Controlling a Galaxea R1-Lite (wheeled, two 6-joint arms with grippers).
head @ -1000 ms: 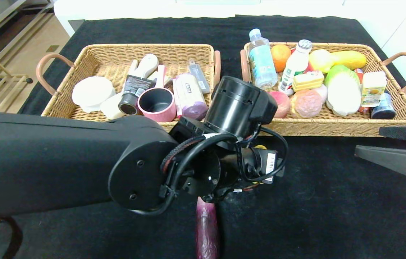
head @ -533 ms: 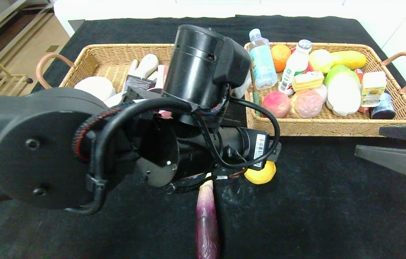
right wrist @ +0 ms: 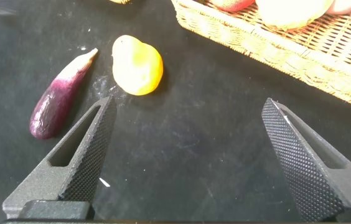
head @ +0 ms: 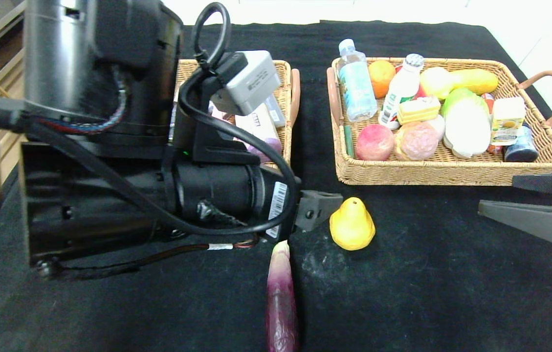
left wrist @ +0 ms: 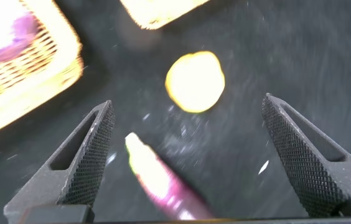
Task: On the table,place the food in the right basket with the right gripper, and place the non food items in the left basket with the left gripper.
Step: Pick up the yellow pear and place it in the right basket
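Note:
A yellow pear [head: 351,226] and a long purple eggplant [head: 281,299] lie on the black table [head: 427,293], in front of the gap between the two baskets. My left gripper [left wrist: 188,99] hangs open and empty above them; one of its fingers [head: 322,203] shows just left of the pear. The open right gripper [head: 496,194] is at the table's right edge, in front of the right basket [head: 452,173], also empty. From its wrist view the pear [right wrist: 137,65] and eggplant [right wrist: 60,96] lie farther off. My left arm hides most of the left basket [head: 283,73].
The right basket holds several foods, among them a water bottle [head: 356,80], an orange [head: 381,76] and a yellow carton [head: 508,120]. A white and purple pack [head: 258,128] shows in the left basket. Bare cloth lies right of the pear.
My left arm has risen and swung back to the left, uncovering the pear and now hiding most of the left basket. The pear, eggplant and right arm have not moved.

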